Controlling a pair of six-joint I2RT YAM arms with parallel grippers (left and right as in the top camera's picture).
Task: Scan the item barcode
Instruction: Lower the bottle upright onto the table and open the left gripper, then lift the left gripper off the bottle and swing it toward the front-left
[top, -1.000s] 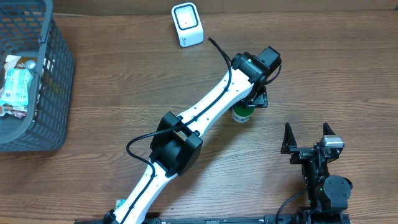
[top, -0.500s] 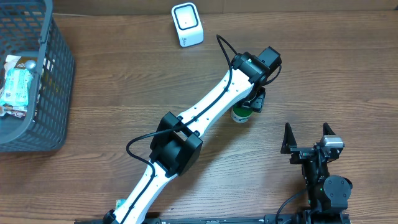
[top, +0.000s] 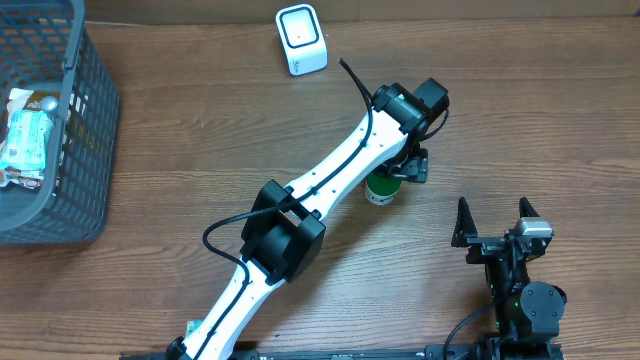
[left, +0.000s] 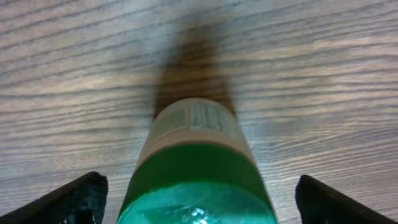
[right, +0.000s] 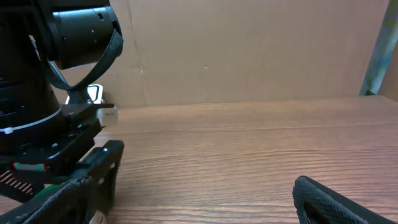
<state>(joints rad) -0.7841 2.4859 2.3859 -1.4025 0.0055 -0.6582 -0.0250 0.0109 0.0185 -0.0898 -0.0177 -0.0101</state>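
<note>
The item, a small bottle with a green cap (top: 379, 188) and a white printed label (left: 196, 119), stands on the wooden table under the end of my left arm. My left gripper (top: 402, 168) is directly over it. In the left wrist view the green cap (left: 196, 186) fills the space between the fingertips (left: 74, 198), with a gap of bare wood on each side, so the left gripper (left: 199, 208) is open and holds nothing. The white barcode scanner (top: 301, 39) sits at the far edge. My right gripper (top: 493, 222) rests open and empty near the front right, also open in its wrist view (right: 205, 193).
A dark grey plastic basket (top: 92, 120) stands at the left edge with packaged goods (top: 25, 130) inside. The long white left arm (top: 320, 185) crosses the table's middle diagonally. A cardboard wall (right: 249, 50) backs the table.
My left jaws narrowed on the bottle, then spread wide again. The bottle now stands slightly further left and nearer the front. The right arm has not moved.
</note>
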